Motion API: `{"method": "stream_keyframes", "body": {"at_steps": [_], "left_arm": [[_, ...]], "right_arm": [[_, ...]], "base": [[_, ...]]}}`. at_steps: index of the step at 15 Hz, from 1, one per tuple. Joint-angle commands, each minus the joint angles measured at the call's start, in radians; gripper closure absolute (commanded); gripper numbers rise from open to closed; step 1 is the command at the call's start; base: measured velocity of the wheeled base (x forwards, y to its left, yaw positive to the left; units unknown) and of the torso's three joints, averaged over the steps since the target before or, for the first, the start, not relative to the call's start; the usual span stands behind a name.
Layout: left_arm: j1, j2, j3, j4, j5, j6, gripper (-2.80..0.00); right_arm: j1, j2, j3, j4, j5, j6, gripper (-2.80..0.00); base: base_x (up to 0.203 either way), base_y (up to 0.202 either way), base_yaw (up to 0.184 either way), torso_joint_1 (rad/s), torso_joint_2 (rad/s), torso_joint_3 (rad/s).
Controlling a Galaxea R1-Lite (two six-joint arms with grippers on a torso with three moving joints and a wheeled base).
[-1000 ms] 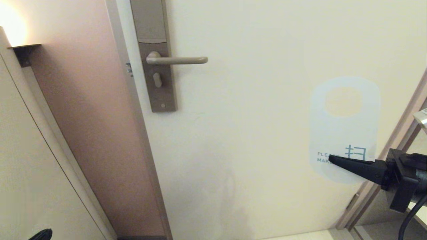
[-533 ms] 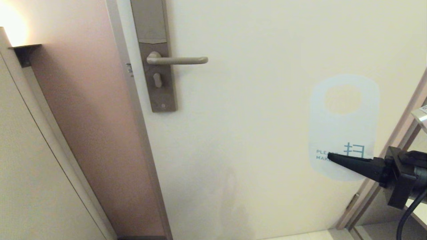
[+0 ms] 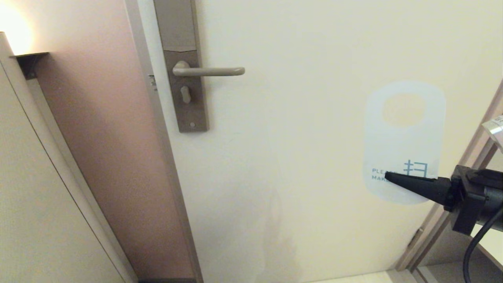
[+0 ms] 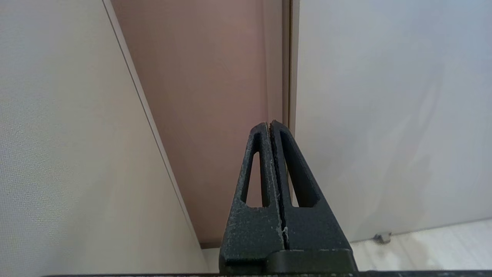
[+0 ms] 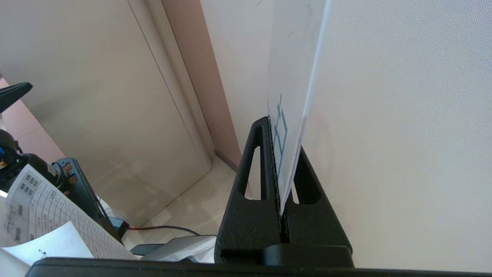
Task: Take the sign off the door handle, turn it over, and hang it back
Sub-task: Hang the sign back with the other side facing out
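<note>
The sign point(image 3: 404, 145), white side towards me with blue "PLEASE MAKE" lettering and an oval hole at the top, is held upright in front of the door, far right of the door handle point(image 3: 208, 71). My right gripper point(image 3: 387, 176) is shut on the sign's lower part, coming in from the right. In the right wrist view the sign point(image 5: 292, 96) stands edge-on, pinched in the right gripper point(image 5: 273, 122). The handle lever is bare, sticking out level from its tall backplate point(image 3: 184, 67). My left gripper point(image 4: 269, 125) is shut on nothing, low near the door's edge, outside the head view.
The cream door point(image 3: 306, 118) fills the middle. A pinkish wall point(image 3: 98, 118) and a door frame point(image 3: 157, 137) lie left of the handle, a lit wall lamp point(image 3: 15, 39) at far left. Another frame edge point(image 3: 471, 165) rises at right. Papers point(image 5: 46, 223) and a cable point(image 5: 165, 229) lie low beside my base.
My right gripper has lifted the sign a little higher in front of the door. The left gripper's tip, seen at the bottom left a second ago, has dropped out of the head view.
</note>
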Motion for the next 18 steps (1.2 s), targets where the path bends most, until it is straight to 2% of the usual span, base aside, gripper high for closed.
{"method": "stream_keyframes", "body": {"at_steps": [1,3,8,12,18], "left_arm": [[0.0,-0.007,0.0,-0.001,0.003,-0.011,0.0],[0.0,-0.007,0.0,-0.002,0.003,-0.042,0.0],[0.0,-0.007,0.0,-0.002,0.003,-0.043,0.0],[0.0,-0.007,0.0,-0.002,0.003,-0.042,0.0],[0.0,-0.007,0.0,-0.002,0.003,-0.042,0.0]], "right_arm": [[0.0,0.018,-0.02,-0.004,0.004,0.001,0.0],[0.002,0.03,-0.031,-0.004,0.004,0.001,0.0],[0.003,0.058,-0.042,-0.008,0.004,0.001,0.0],[0.005,0.134,-0.036,-0.153,0.004,0.004,0.0],[0.01,0.168,-0.044,-0.2,0.004,0.005,0.0]], "base": [[0.0,0.0,0.0,0.0,0.0,0.0],[0.0,0.0,0.0,0.0,0.0,0.0],[0.0,0.0,0.0,0.0,0.0,0.0],[0.0,0.0,0.0,0.0,0.0,0.0],[0.0,0.0,0.0,0.0,0.0,0.0]]}}
